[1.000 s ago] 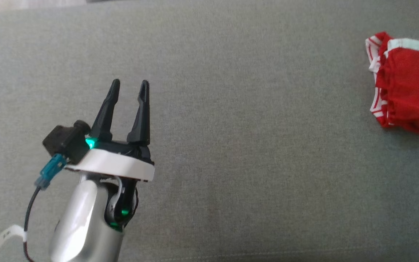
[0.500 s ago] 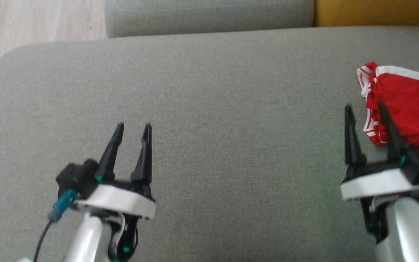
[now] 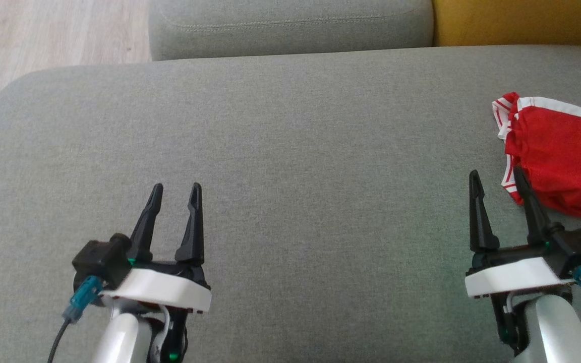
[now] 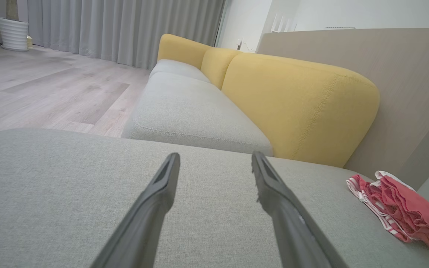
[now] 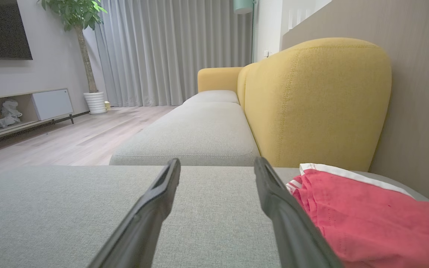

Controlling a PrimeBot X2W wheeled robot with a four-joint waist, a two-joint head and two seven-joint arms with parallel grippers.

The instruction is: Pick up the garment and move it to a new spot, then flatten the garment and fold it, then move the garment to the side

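Your left gripper and right gripper both hover spread wide and empty over the grey cushion, with the crumpled red garment lying just beside the right gripper's outer finger.

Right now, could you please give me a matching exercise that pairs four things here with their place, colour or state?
Things:
1 garment
2 left gripper
3 right gripper
4 sofa backrest

Descriptions:
a yellow
b open, over bare grey cushion at lower left
c red with white trim
d open, close beside the garment

Pairs: 1-c; 2-b; 3-d; 4-a
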